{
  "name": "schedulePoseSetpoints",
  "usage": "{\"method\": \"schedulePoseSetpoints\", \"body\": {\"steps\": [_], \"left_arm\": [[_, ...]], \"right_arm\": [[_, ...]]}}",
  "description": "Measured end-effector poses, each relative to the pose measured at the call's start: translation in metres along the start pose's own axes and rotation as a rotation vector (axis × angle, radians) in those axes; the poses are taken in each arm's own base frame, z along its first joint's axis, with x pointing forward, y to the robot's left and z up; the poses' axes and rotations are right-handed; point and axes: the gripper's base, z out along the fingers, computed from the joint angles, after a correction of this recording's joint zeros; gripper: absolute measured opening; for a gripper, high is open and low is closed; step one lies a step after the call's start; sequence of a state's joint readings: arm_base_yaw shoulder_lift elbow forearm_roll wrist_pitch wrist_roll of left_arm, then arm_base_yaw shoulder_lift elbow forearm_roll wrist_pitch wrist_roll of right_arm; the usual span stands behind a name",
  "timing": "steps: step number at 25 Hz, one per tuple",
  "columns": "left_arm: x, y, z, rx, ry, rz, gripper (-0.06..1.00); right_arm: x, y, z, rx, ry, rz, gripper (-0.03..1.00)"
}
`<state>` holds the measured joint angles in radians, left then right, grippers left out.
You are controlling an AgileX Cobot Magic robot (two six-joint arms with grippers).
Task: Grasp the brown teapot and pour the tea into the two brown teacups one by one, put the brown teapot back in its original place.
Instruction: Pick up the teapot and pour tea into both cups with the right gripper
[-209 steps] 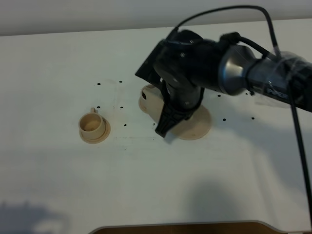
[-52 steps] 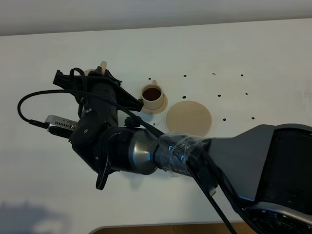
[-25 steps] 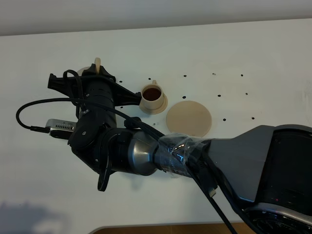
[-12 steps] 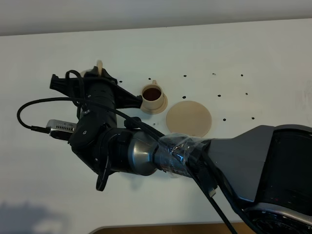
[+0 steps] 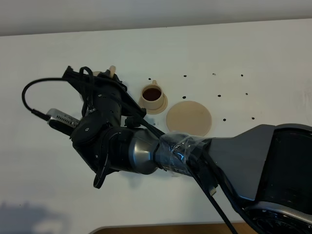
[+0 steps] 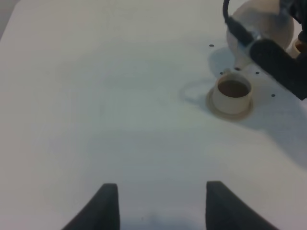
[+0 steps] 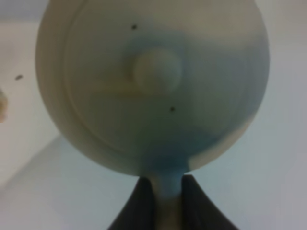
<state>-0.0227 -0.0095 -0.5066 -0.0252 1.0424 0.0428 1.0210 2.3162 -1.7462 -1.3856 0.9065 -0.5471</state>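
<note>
My right claw (image 7: 162, 201) is squeezed tight on the loop handle of the brown teapot (image 7: 148, 81), and from my right wrist I look straight at its round lid and little knob. From up high, my right arm (image 5: 146, 156) reaches far across the white worktop (image 5: 253, 53) to the left side, and it hides most of the teapot; only a small tan bit (image 5: 111, 70) pokes out at about 10 o'clock from the middle of the worktop. From my left wrist I see the teapot held up off the worktop, just beside one brown teacup (image 6: 232, 93). That cup sits on its small saucer (image 6: 229, 108) and has dark tea in it. The other brown teacup (image 5: 152, 96) is near the middle of the worktop, at about 12 o'clock, on its own small saucer, and it also has dark tea inside. Just beside it, at about 4 o'clock from it, lies the big flat saucer (image 5: 189, 118) with nothing on it. My left claw (image 6: 160, 203) is spread apart and holds nothing; it hangs over bare worktop, well apart from the cups.
</note>
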Motion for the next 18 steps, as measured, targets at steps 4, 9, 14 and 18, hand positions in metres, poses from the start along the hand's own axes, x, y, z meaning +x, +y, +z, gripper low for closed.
{"method": "schedulePoseSetpoints", "body": {"steps": [4,9,14,18], "left_arm": [[0.000,0.000,0.000,0.000,0.000,0.000,0.45],[0.000,0.000,0.000,0.000,0.000,0.000,0.45],[0.000,0.000,0.000,0.000,0.000,0.000,0.45],[0.000,0.000,0.000,0.000,0.000,0.000,0.45]], "right_arm": [[0.001,0.005,0.000,-0.058,0.013,0.050,0.11],[0.002,0.013,-0.001,-0.138,0.028,0.149,0.11],[0.008,0.015,-0.011,-0.247,0.011,0.398,0.11],[0.021,0.013,-0.025,-0.344,0.013,0.611,0.11]]}}
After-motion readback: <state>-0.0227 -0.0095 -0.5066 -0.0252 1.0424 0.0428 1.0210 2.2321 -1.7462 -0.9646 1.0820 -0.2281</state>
